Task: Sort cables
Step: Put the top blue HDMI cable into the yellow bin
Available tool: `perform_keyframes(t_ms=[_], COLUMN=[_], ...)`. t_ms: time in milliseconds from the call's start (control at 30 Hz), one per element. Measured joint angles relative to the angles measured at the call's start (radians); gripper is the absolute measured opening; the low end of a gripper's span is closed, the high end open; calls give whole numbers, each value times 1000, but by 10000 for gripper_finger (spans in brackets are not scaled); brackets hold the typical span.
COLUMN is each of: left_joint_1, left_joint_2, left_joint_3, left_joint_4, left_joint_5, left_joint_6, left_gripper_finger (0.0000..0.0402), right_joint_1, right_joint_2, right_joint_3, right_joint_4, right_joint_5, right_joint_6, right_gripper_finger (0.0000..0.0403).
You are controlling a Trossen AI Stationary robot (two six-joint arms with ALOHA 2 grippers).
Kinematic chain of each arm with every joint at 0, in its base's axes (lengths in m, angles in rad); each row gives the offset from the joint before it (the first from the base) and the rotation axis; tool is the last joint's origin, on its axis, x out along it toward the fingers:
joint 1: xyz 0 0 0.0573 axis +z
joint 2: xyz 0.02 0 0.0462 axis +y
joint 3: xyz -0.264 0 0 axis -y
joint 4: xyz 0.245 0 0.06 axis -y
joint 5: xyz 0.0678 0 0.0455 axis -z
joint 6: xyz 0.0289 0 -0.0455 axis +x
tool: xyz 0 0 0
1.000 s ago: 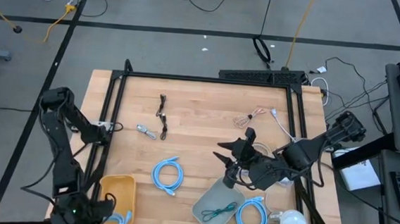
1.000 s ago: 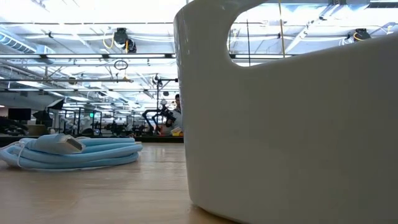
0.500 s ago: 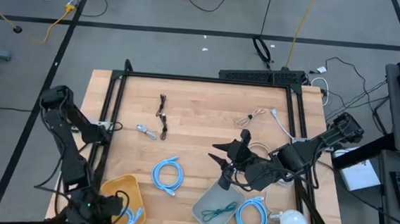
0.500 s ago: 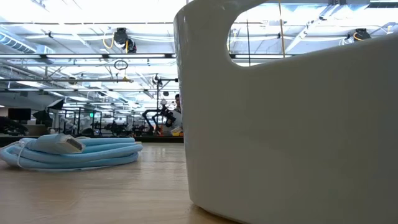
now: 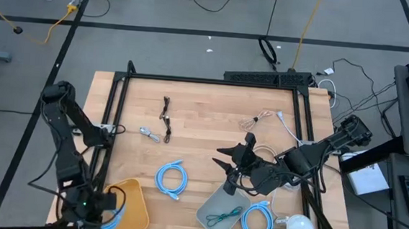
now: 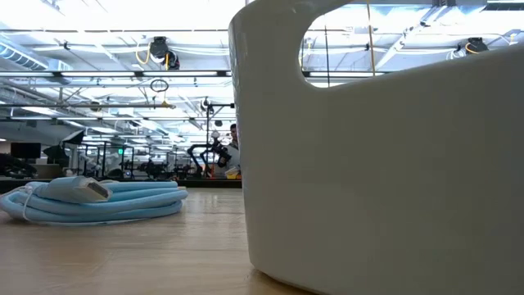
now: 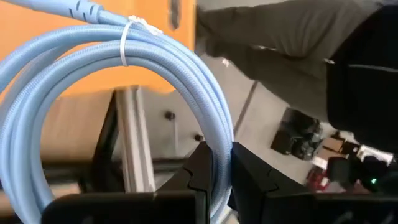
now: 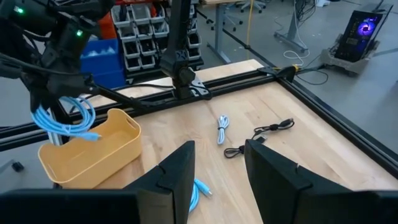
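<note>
One light-blue cable [image 7: 186, 81] pinched in left tool [image 7: 217, 180] beside yellow bin [image 5: 131, 209]; right tool [image 8: 217, 168] seemingly empty, spread.

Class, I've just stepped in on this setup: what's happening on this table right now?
Two robot arms are sorting small cables into bins. The left gripper is shut on a light-blue cable loop and holds it over the yellow bin at the table's near left corner. The right gripper is open and hovers over the table near the grey bin, which holds a teal cable. Black cables, a beige cable and another blue loop lie unsorted on the table.
</note>
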Motion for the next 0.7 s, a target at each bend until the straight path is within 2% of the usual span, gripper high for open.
perform_keyframes(t_ms=[200,433,700], left_joint_1=[59,166,218], left_joint_2=[-7,-6,-6], left_joint_3=[18,18,18], left_joint_4=[20,38,127], left_joint_5=[-17,47,26], left_joint_6=[63,186,303], left_gripper_finger=[35,35,35], right_joint_1=[-13,-20,-18], right_joint_2=[0,0,0], right_joint_3=[0,0,0], right_joint_4=[1,5,25], right_joint_5=[0,0,-1], right_joint_6=[-20,-34,-38], right_gripper_finger=[134,134,134])
